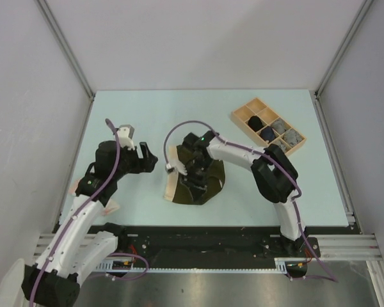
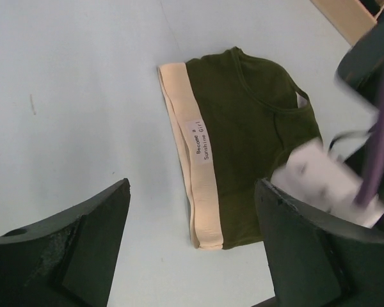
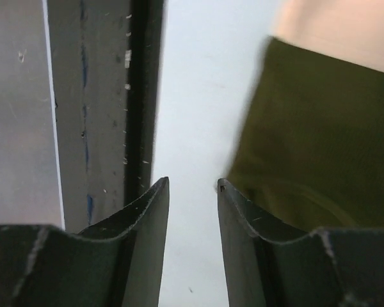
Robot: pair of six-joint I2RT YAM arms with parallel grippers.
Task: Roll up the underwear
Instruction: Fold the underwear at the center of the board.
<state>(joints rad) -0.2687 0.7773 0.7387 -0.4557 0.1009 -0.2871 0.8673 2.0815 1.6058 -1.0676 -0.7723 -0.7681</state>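
The underwear point(image 1: 212, 184) lies flat near the middle of the surface point(image 1: 128, 115), a dark olive green garment with a broad pale pink-beige waistband point(image 2: 195, 185) along its left side. A small white label point(image 2: 200, 141) on the band reads "Become a Sunshine Girl" (the letters run lengthwise along the band). The leg openings show as curved seams on the side away from the band.

The right pincer point(image 1: 195, 184) hangs directly over the garment, its fingers set a narrow gap apart with nothing between them. In its wrist view the olive cloth sits just beside one finger point(image 3: 243, 217) and bare surface shows through the gap.

The left pincer point(image 1: 150, 157) is off to the left of the waistband, spread wide and empty.

At the far right stands a light wooden tray point(image 1: 240, 117) with compartments, several holding dark or grey bundles.
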